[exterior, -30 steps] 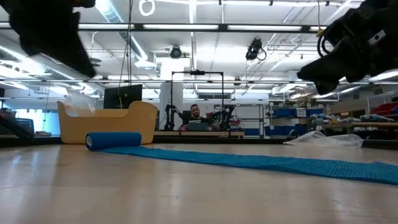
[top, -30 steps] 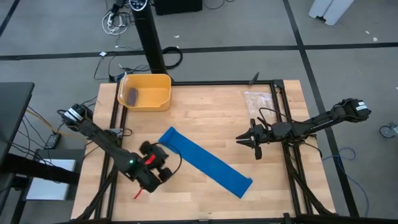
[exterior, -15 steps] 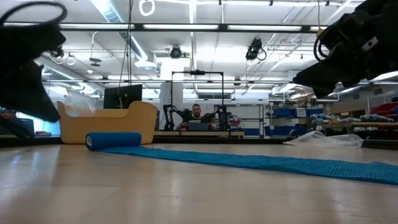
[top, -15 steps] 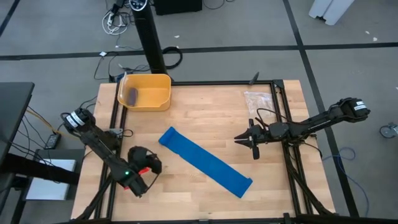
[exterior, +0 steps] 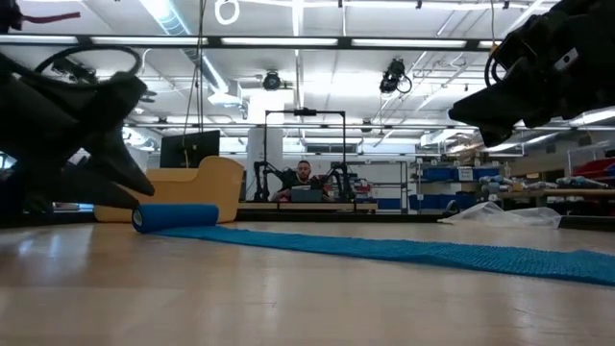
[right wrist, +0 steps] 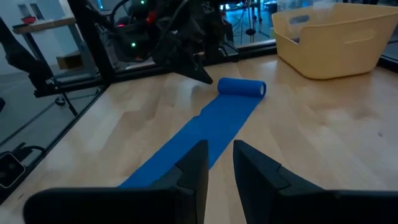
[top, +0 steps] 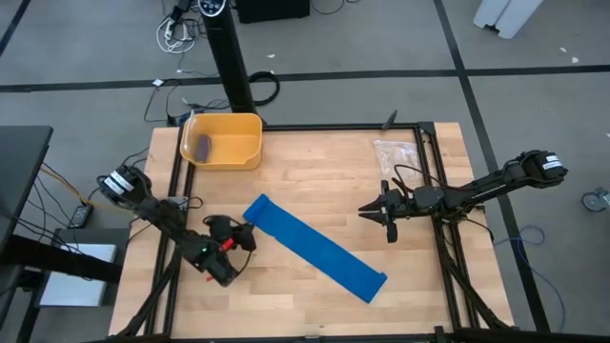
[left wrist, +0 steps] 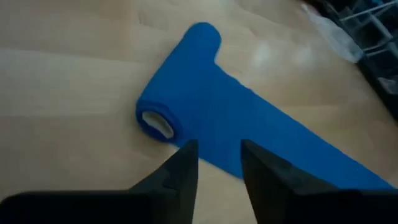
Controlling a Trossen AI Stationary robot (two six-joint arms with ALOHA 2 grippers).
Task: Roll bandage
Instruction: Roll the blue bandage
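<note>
The bright blue bandage [top: 315,246] lies flat on the wooden table as a long diagonal strip. Its far-left end is rolled into a short cylinder [top: 257,208], which rests on its side [left wrist: 177,93]. My left gripper [top: 244,237] hovers low just near-left of that roll, open, its fingers [left wrist: 186,163] pointing at the roll's end face without touching it. My right gripper [top: 365,211] hangs above the table to the right of the strip, open, with nothing between its fingers [right wrist: 198,163].
A yellow bin [top: 250,133] at the far left holds a dull purple-grey cylinder [top: 203,145]. A clear plastic packet [top: 396,152] lies at the far right. A black frame [top: 429,181] edges the table. A person [exterior: 303,178] sits in the room beyond.
My left gripper has come down from high above the table to just over it, swung out toward the left edge and then back toward the bandage's rolled end, and its fingers have opened. The bandage and my right gripper have stayed put.
</note>
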